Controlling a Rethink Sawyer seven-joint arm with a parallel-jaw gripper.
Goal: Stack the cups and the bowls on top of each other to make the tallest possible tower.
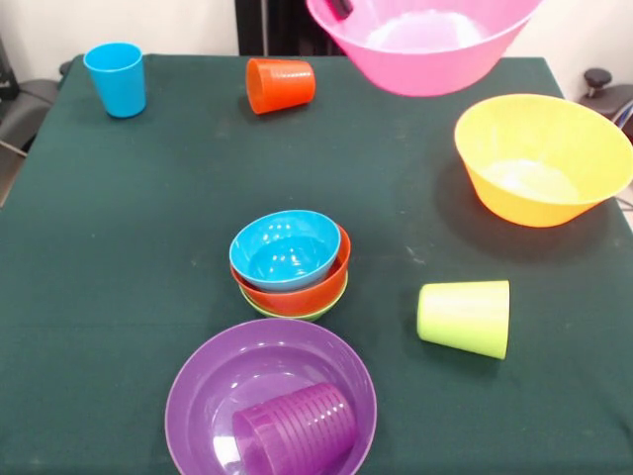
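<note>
A dark green bench (148, 218) is seen from the front. At the top of the frame, right of centre, a large pink bowl (425, 49) is held in the air, its rim cut off by the upper edge. A small black part, taken to be the gripper (341, 8), shows at the bowl's upper left rim; so little of it is seen that it cannot be told whether the fingers are spread or pressed together.

At centre, three small bowls are nested: a blue bowl (285, 247) inside an orange bowl (315, 289), with only a sliver of a green bowl (331, 303) showing beneath. Below them, at the bottom edge, a wide purple bowl (203, 396) is partly cut off; a purple cup (297, 430) lies on its side inside it. A lime green cup (465, 317) lies on its side at lower right. A large yellow bowl (544, 158) stands upright at right. An orange cup (281, 85) lies tipped at upper centre, and a blue cup (116, 79) stands upright at upper left.
</note>
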